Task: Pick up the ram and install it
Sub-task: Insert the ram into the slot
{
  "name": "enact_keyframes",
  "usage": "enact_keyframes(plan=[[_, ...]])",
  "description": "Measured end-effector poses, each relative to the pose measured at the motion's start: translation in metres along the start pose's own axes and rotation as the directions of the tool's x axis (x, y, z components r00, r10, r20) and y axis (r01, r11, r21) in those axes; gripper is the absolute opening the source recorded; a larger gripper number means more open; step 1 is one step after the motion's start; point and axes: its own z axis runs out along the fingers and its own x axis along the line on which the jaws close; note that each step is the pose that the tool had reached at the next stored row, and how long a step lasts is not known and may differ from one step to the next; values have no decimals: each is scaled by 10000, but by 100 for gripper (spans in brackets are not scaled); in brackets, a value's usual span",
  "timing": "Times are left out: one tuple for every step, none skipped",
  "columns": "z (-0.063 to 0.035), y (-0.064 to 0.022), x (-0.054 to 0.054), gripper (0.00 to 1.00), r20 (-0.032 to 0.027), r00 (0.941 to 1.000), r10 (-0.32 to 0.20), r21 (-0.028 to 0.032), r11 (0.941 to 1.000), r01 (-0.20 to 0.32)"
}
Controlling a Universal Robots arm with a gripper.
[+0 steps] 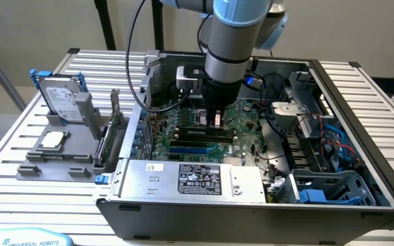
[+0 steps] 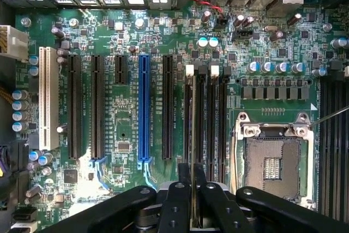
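Observation:
The ram shows edge-on in the wrist view as a thin green strip, standing upright between my fingertips. My gripper is shut on its upper edge. The stick lines up along one of the black memory slots with white latches, beside the CPU socket; I cannot tell whether it is touching the slot. In the exterior view my gripper is lowered inside the open computer case, just above the green motherboard.
A silver power supply lies along the case's near side, and cables and a blue drive cage are on the exterior view's right. Outside the case, a grey holder carries a hard drive, a CPU and a dark card.

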Motion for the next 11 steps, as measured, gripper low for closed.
enact_keyframes(plan=[[0, 0, 0, 13, -3, 10000, 0, 13, 10000, 0], [1, 0, -1, 13, -2, 10000, 0, 29, 10000, 0], [1, 0, -1, 13, -3, 10000, -1, 49, 10000, 1], [2, 1, -1, 13, -3, 10000, -1, 80, 10000, 1], [2, 2, -1, 13, -3, 10000, -3, 117, 9999, 3], [2, 4, -1, 13, -2, 10000, -4, 153, 9999, 4], [2, 6, 0, 13, -3, 10000, -4, 183, 9998, 4], [3, 8, 0, 13, -5, 10000, -6, 208, 9998, 6], [4, 10, 0, 13, -9, 10000, -6, 222, 9998, 6], [4, 15, 0, 13, -13, 10000, -6, 233, 9997, 6], [5, 20, 1, 13, -18, 10000, -6, 239, 9997, 6]])
